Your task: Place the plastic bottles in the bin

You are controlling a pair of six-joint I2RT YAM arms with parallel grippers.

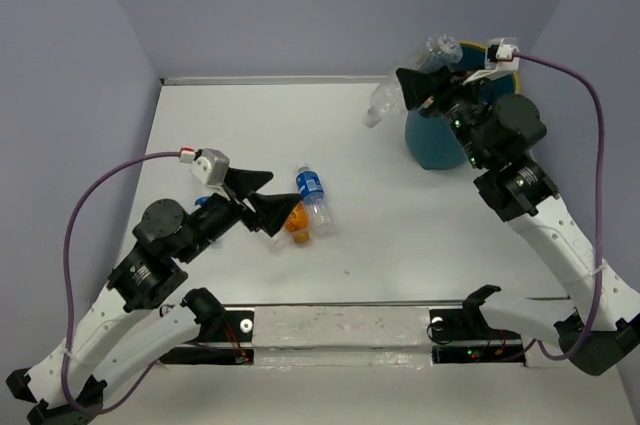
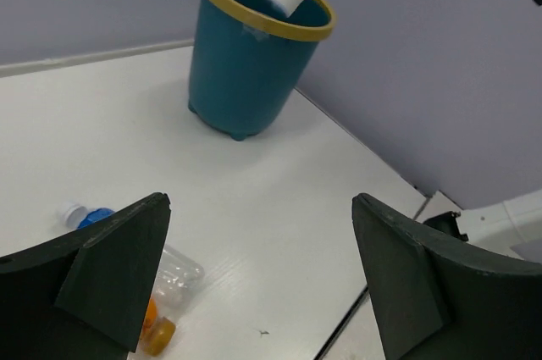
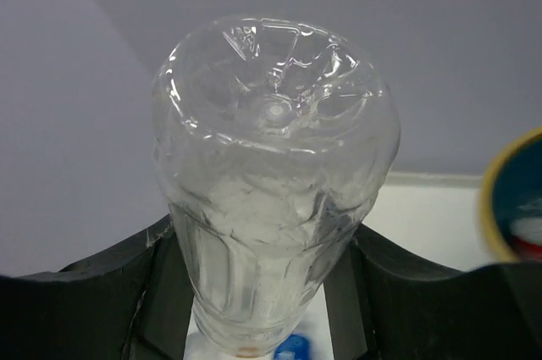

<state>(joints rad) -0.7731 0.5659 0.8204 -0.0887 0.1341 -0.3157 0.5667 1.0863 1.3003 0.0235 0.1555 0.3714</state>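
At the far right of the desk, the bin is stood upright, well apart from the bottles not yet collected. A red-and-white patch is glimpsed inside its rim in the right wrist view. It is judged to be a bottle already deposited, but too little is shown to confirm this.

The right claw is closed on a clear bottle, which is held in the air close to the bin rim, white cap downward. Whether the cap is directly over the opening cannot be determined: it appears so in the left wrist view, but left of the bin in the top view.

The left claw is spread wide and holds nothing; it is positioned high over the middle of the desk. Below it, a blue-labelled bottle is laid on its side, with an orange bottle against or almost against it.

The task is judged partly complete: one bottle is at the release stage, and at least two are left to be gripped, carried and dropped.
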